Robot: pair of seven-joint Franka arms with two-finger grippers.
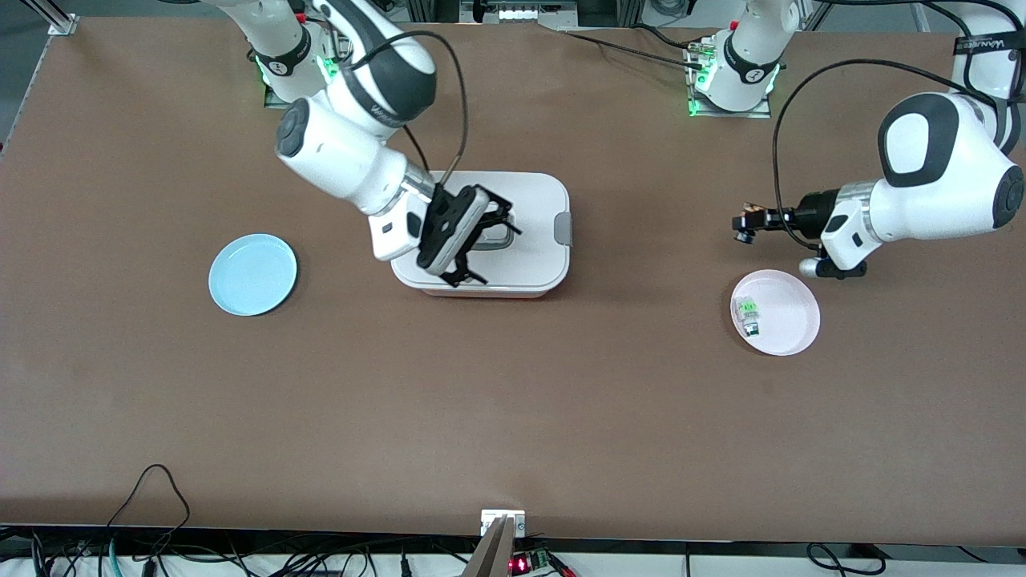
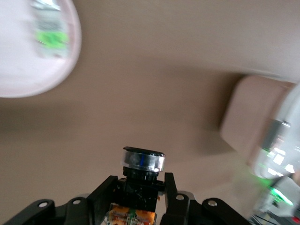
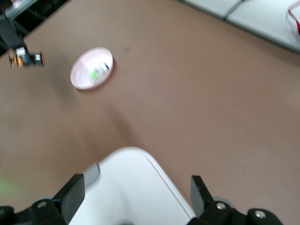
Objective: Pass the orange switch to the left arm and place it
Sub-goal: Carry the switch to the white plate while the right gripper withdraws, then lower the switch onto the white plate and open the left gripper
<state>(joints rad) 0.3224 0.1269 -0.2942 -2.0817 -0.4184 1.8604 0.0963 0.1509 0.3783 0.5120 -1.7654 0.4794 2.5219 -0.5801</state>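
**A:** What sits closest to the camera?

**B:** The pink plate, toward the left arm's end of the table and lower in the front view than anything else. A small green-and-clear part lies on it near the rim. The blue plate is near the right arm's end, bare.

**A:** And the switch?

**B:** Off the table. The left gripper is clamped on it, in the air just above the pink plate's rim, fingers pointing steeply down toward the table's middle. The left wrist view shows the orange between the black fingers, with a silvery round end sticking out forward.

**A:** The other hand?

**B:** The right gripper hangs over the box at the table's middle, fingers spread, nothing between them. Its wrist view looks across the box's rounded corner at the left gripper.

**A:** So what does the handover turn on?

**B:** My read: the switch lies from the right gripper toward the left arm's end, its long axis running roughly across the line to that gripper. The box stands under the right gripper, so the meeting has to happen above the lid or off its edge.

**A:** Materials?

**B:** Box smooth white plastic, grey clip; plates glossy; table matte brown.
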